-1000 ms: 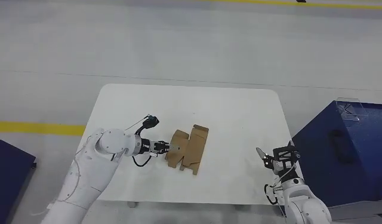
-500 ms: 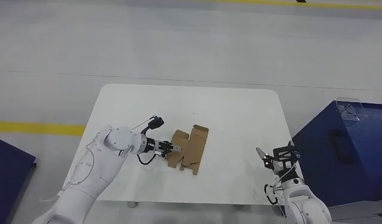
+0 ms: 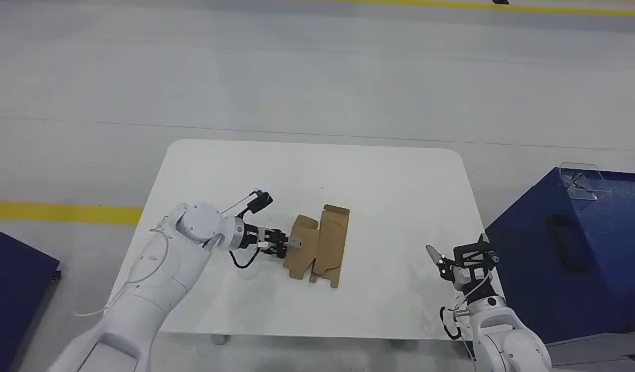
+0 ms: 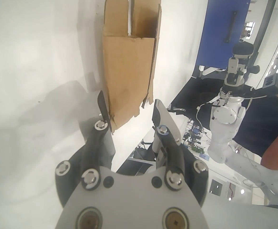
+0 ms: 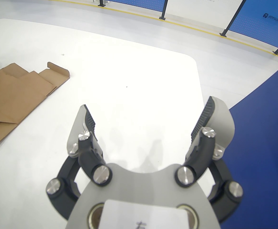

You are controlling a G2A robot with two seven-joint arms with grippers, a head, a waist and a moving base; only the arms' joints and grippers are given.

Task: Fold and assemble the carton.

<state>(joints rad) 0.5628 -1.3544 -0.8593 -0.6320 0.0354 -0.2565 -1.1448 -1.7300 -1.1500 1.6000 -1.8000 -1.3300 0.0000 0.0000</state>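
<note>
Shifted slightly along the white surface (image 3: 397, 193) since the earlier frame, the flat brown cardboard carton (image 3: 319, 245) was found with its near edge between the spread jaws of the left tool (image 4: 128, 103), not pinched. Well apart from it, the right tool (image 5: 149, 107) was likewise held spread.

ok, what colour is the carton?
The carton is plain brown cardboard, seen best in the left wrist view.

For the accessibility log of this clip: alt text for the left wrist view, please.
The open left gripper has its fingers on either side of the near end of a brown carton, which lies on a white table.
</note>
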